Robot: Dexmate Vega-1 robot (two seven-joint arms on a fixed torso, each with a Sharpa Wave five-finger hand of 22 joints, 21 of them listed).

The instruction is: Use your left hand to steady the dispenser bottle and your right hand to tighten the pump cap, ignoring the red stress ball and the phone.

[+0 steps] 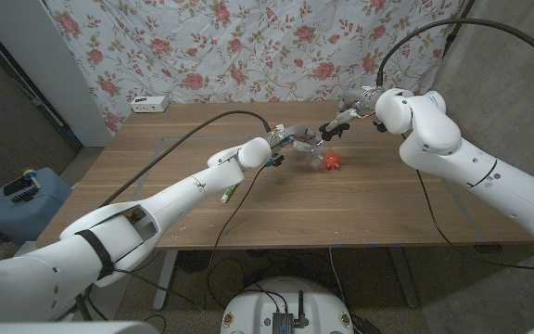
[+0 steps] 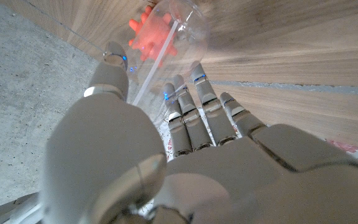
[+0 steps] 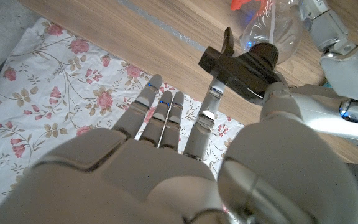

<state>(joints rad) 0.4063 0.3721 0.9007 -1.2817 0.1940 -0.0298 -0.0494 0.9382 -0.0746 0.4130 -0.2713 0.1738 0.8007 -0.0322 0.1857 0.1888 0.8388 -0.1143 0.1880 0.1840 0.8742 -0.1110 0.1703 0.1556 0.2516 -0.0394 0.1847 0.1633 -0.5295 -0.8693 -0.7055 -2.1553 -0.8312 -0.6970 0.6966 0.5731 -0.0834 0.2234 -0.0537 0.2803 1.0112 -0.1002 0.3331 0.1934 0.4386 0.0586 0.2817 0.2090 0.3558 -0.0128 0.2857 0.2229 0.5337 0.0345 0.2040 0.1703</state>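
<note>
From the head camera, two white robot arms meet over the far middle of a wooden table. The left hand grips a clear dispenser bottle, held tipped above the tabletop, while the right hand closes on the black pump cap at the bottle's upper end. A red stress ball lies on the wood just beside and below the bottle. A small white device sits at the table's far left edge in front of a rose-print curtain, and a blue container stands on the floor to the left.

In the left wrist camera, the left hand wraps the clear dispenser bottle, thumb on one side and fingers on the other; the white dip tube shows through the plastic. The red stress ball appears blurred through the bottle, against the wood grain.

In the right wrist camera, the right hand has its thumb against the black pump cap, with one fingertip beside it and the other fingers straight and spread. The clear bottle extends beyond the cap, with the left hand around it and a patch of red, the stress ball, at the frame edge
</note>
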